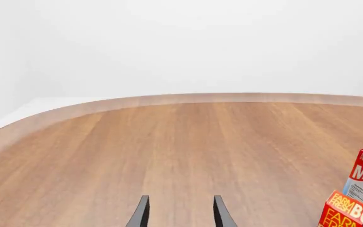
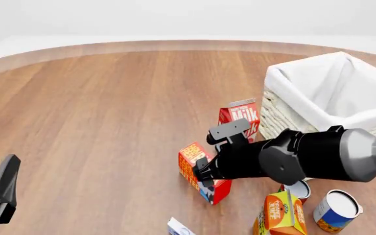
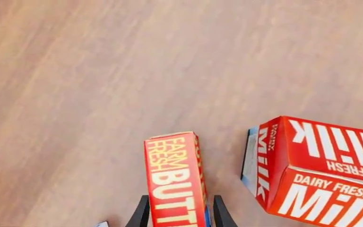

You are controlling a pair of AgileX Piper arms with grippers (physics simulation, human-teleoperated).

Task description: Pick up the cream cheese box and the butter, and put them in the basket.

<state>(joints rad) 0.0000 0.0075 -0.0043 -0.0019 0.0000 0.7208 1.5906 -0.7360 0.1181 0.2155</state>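
Observation:
The butter (image 3: 174, 182), a red-orange carton, stands on the wooden table between the fingers of my right gripper (image 3: 180, 213). That gripper is open, one finger on each side of the carton. In the front view the butter (image 2: 189, 159) is at centre, with the right gripper (image 2: 207, 174) reaching over it from the right. The cream cheese box (image 2: 178, 228), white with blue, lies near the front edge, partly cut off. The basket (image 2: 286, 78) stands at the back right. My left gripper (image 1: 180, 213) is open and empty, far to the left (image 2: 2, 185).
A red-white milk carton (image 2: 242, 116) stands between the butter and the basket. An orange juice carton (image 2: 281, 213) and two cans (image 2: 336, 210) sit at the front right, under the right arm. Bare wood stretches to the left and back.

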